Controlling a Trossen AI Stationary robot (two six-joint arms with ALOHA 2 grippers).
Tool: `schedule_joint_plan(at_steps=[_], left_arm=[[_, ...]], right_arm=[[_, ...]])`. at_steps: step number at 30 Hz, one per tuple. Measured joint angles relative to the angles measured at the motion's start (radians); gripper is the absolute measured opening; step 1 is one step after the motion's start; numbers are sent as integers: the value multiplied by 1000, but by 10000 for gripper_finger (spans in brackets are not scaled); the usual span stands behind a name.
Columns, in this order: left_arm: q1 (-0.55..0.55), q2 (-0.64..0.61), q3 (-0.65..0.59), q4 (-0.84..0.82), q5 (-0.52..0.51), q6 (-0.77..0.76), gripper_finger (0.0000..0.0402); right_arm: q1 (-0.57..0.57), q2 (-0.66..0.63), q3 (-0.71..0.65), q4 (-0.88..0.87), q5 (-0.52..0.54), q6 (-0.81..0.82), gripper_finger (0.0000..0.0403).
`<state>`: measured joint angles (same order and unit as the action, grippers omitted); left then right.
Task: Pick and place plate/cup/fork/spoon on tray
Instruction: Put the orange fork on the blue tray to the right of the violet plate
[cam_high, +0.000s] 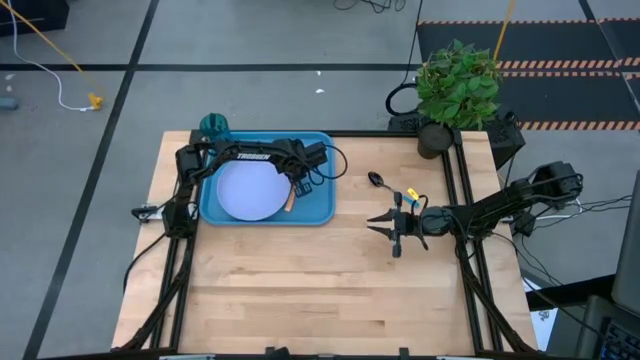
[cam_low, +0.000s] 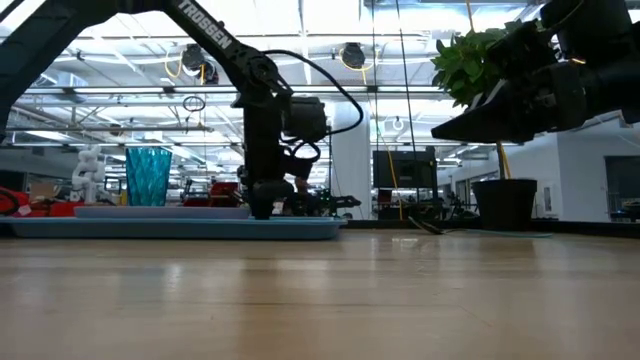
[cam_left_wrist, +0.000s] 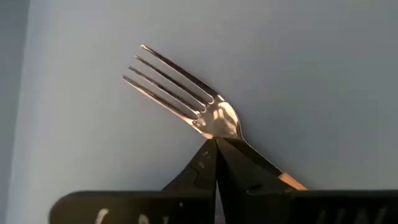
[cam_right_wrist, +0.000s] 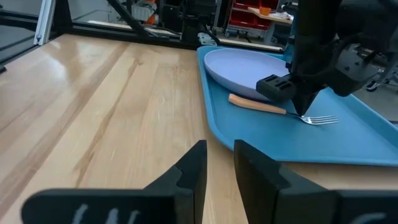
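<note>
The blue tray (cam_high: 315, 205) lies at the table's far left with the pale plate (cam_high: 248, 190) on it. The fork (cam_right_wrist: 261, 106), orange-handled, lies on the tray floor just right of the plate. My left gripper (cam_left_wrist: 216, 146) stands over it, pointing down, shut on the fork. The teal cup (cam_high: 213, 125) stands beyond the tray's far left corner. The spoon (cam_high: 378, 180) lies on the bare table right of the tray. My right gripper (cam_high: 385, 225) hovers open near the spoon, holding nothing. My left gripper pinches the fork's metal neck (cam_left_wrist: 235, 129), between tines and handle, at the tips of its two fingers. The fingers come steeply from above and lie across the fork. The fork lies nearly flat, with tines (cam_right_wrist: 322, 119) and handle (cam_right_wrist: 249, 102) on the tray floor.
A potted plant (cam_high: 457, 85) stands at the table's far right corner. Bare wood fills the table's near half. The tray's raised rim (cam_right_wrist: 214, 127) runs between my right gripper and the fork.
</note>
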<state>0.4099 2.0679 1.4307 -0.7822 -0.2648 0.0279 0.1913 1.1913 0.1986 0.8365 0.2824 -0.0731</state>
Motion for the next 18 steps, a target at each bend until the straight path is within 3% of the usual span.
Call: schedule_joint_plan(at_steps=[18], left_arm=[[59,1,-1,77,41,38,5]], right_arm=[[0,0,0,-3,0,0,70]])
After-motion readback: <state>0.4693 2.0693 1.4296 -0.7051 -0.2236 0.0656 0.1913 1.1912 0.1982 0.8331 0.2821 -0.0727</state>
